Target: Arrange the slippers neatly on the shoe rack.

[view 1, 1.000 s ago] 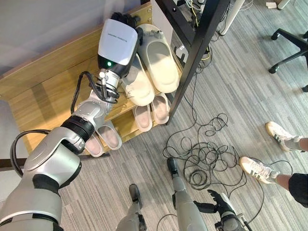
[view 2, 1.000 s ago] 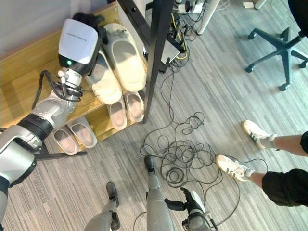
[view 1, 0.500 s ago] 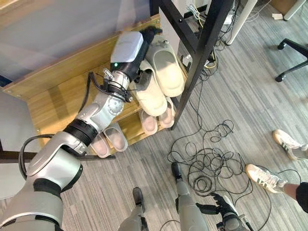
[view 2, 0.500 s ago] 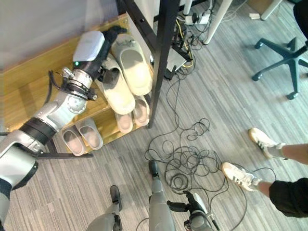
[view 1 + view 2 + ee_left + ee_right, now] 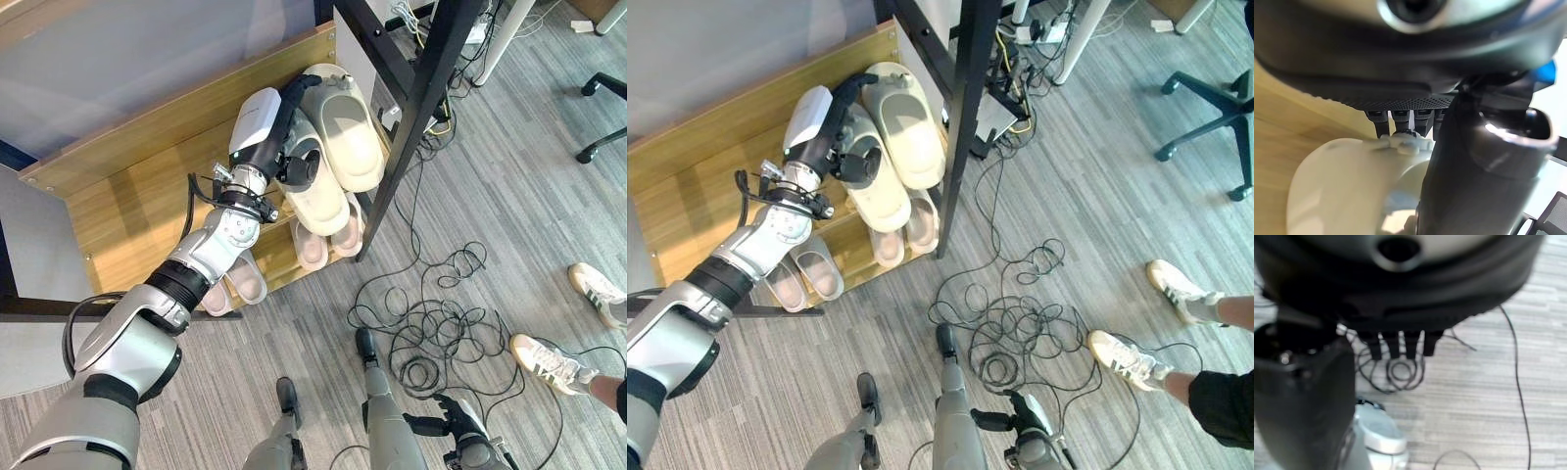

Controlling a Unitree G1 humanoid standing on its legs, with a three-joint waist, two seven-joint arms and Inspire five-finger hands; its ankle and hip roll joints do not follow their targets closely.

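Note:
Two cream slippers lie side by side on the top shelf of the wooden shoe rack (image 5: 127, 196). My left hand (image 5: 277, 125) lies on the nearer cream slipper (image 5: 318, 201), which sticks out over the shelf's front edge. Its fingers (image 5: 304, 86) reach straight back along the gap to the farther cream slipper (image 5: 348, 137), and its thumb (image 5: 300, 170) rests in the nearer slipper's foot opening. In the left wrist view the straight fingers (image 5: 1400, 120) lie over the cream slipper (image 5: 1342, 191). My right hand (image 5: 458, 428) hangs low over the floor, fingers relaxed.
Two pink slippers (image 5: 325, 240) and a grey pair (image 5: 235, 286) sit on the lower shelf. A black metal frame leg (image 5: 407, 117) stands right beside the rack. Tangled cables (image 5: 431, 333) cover the floor. A person's shoes (image 5: 549, 360) and an office chair base (image 5: 607, 83) are at the right.
The camera has shifted. My left hand has rolled onto its side and spread its fingers toward the farther cream slipper, its thumb now in the nearer one's foot opening. The right hand has stayed low.

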